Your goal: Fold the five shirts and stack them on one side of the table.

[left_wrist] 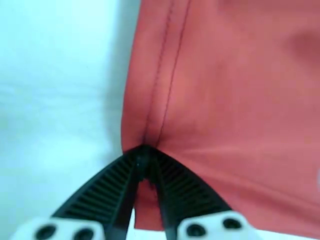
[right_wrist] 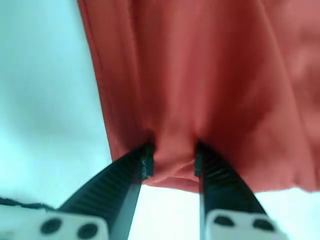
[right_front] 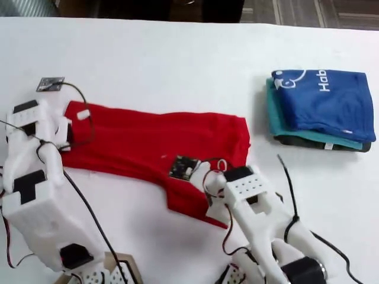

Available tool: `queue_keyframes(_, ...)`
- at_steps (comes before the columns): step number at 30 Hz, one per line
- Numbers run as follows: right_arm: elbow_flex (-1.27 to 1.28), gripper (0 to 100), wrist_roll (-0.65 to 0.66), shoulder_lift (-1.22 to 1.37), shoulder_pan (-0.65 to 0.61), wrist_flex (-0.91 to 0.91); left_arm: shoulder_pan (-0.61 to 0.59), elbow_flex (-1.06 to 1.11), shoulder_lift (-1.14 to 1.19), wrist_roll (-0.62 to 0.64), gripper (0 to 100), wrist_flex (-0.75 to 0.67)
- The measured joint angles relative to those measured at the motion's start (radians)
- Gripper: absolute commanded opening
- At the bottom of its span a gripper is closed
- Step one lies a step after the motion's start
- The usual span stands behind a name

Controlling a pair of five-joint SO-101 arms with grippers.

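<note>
High view — white table [right_front: 177, 59], red shirt [right_front: 142, 142], folded stack [right_front: 323, 106], dim room [right_front: 177, 9] behind

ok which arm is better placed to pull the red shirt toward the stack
Probably right: the right gripper is shut on the edge of the red shirt nearer the stack, while the left gripper pinches the hem at the far end.

Was a white table [right_front: 177, 53]. Carried a red shirt [right_front: 142, 142], laid out lengthwise across the near middle, and, well apart at the right side, a stack of folded shirts [right_front: 323, 103]: blue on top, teal beneath, dark at the bottom.
</note>
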Motion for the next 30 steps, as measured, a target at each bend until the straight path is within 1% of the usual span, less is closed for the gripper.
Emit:
queue_keyframes(8,0.005,15.5,-0.003,-0.318,0.017,0.153,0.000,-0.006,0.000,-0.002,3,0.037)
queue_keyframes(13,0.005,15.5,-0.002,-0.483,0.017,0.201,0.000,-0.006,0.000,-0.002,3,0.081)
queue_keyframes(18,0.006,15.5,-0.006,-0.509,0.017,0.204,0.002,-0.006,-0.015,-0.002,3,0.130)
queue_keyframes(24,0.009,15.6,-0.068,-0.509,0.014,0.173,0.002,-0.006,-0.195,0.002,3,0.198)
queue_keyframes(28,0.014,15.6,-0.115,-0.509,-0.077,0.170,0.000,-0.006,-0.321,0.002,3,0.209)
queue_keyframes(30,0.014,15.6,-0.135,-0.500,-0.137,0.160,0.002,0.000,-0.348,0.002,3,0.209)
